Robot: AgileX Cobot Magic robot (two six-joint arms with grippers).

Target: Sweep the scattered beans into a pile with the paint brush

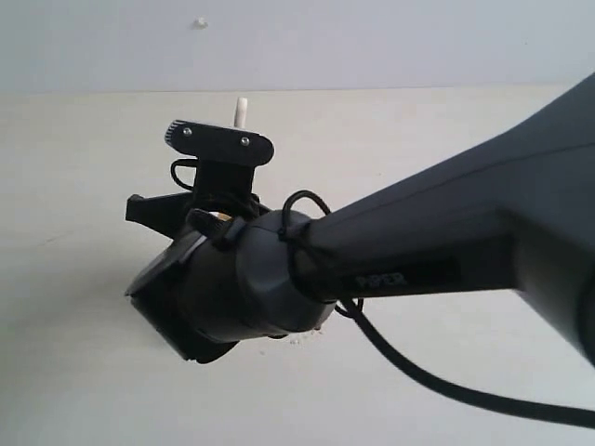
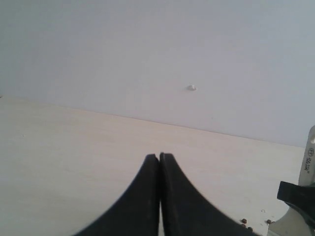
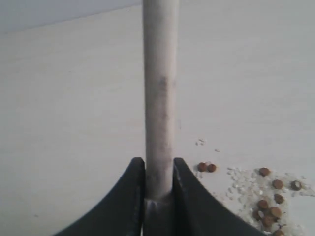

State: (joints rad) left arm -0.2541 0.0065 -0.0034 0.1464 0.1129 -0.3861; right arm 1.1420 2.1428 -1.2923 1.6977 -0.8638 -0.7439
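Though only its pale handle shows, the brush (image 3: 160, 88) is clamped between the black jaws of the right gripper (image 3: 159, 164), the shaft running straight out past the fingertips. Beans (image 3: 268, 209) lie on the table (image 3: 59, 123) just beside one finger of that gripper, a loose reddish-brown cluster mixed with whitish crumbs (image 3: 240, 181). Two more beans sit a little apart from the cluster, nearer the handle. From the exterior view the handle's end pokes out beyond the gripper, and the arm (image 1: 446, 251) hides the bristles. The left gripper (image 2: 159, 157) has its jaws pressed together, holding nothing, with a few beans off to one side.
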